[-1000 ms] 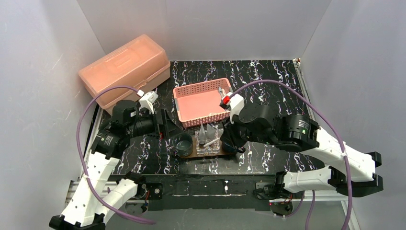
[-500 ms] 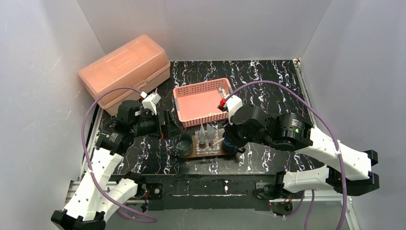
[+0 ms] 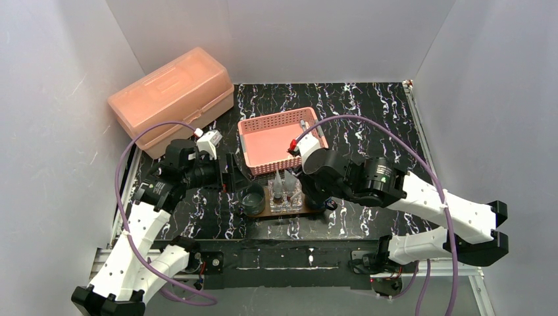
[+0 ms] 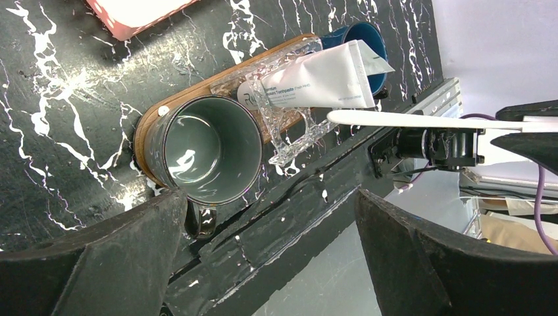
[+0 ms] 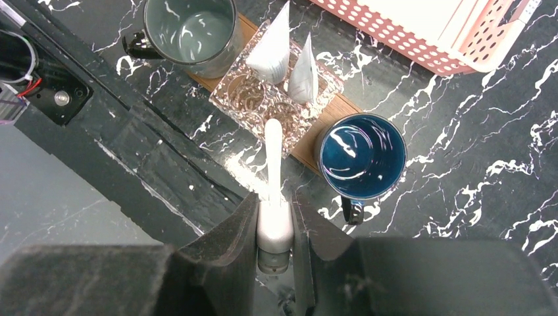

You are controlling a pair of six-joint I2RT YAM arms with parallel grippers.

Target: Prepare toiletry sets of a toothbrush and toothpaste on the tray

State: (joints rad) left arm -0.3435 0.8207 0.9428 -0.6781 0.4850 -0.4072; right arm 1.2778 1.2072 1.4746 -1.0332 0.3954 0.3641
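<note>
Gripping a white toothbrush [image 5: 273,148] by its handle, the right gripper [image 5: 274,201] has its jaws pinched narrow on it. The brush tip reaches over the near rim of the box [image 5: 247,95]; contact, can't tell. Two tubes [image 5: 273,49] stand upright in that box, flat ends up. The box sits mid-tray [image 5: 332,112], and the tray lies along the table's [image 5: 460,131] near edge. Grey mug [image 5: 189,26] on the tray's left end, blue mug [image 5: 362,155] on its right. Basket [image 5: 421,46] just behind. The left gripper [image 4: 268,197] hangs by the grey mug, jaws spread wide, holding nothing.
</note>
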